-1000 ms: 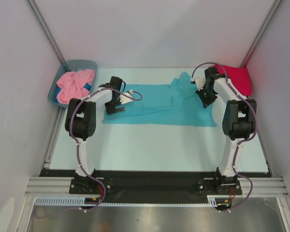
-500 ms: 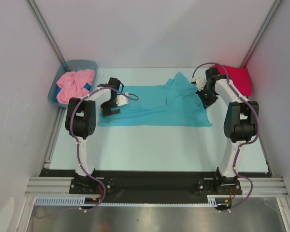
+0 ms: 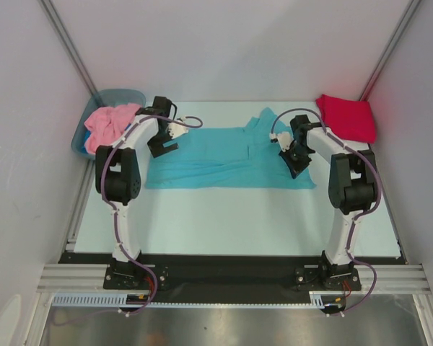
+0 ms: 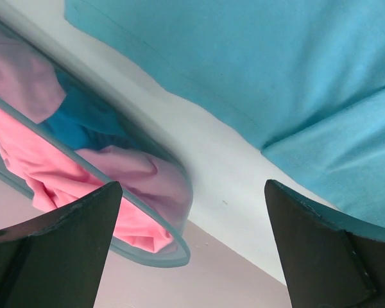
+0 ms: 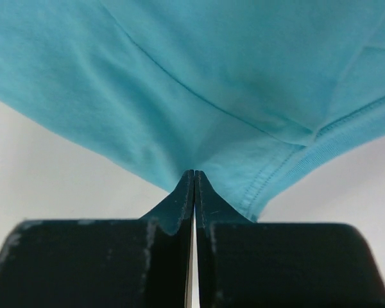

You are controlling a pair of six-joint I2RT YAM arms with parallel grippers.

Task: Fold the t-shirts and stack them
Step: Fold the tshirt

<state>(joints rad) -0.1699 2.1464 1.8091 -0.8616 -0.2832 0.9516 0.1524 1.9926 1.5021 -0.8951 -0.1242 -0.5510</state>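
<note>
Turquoise t-shirt [image 3: 216, 155] spread on the surface [image 3: 238, 216]: right gripper [image 5: 194, 176] is shut, empty, over its right part; left gripper [image 4: 192, 186] hangs open, empty, over its left edge.

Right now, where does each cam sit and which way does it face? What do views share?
Top external: above and behind the bases, looking down at the table; both arms, left gripper, right gripper show.
Left wrist: looks past its open fingers at the tub, pink t-shirt.
Right wrist: looks along shut, empty fingers over the turquoise t-shirt.
Shared: turquoise t-shirt in all three; tub in top and left wrist.
</note>
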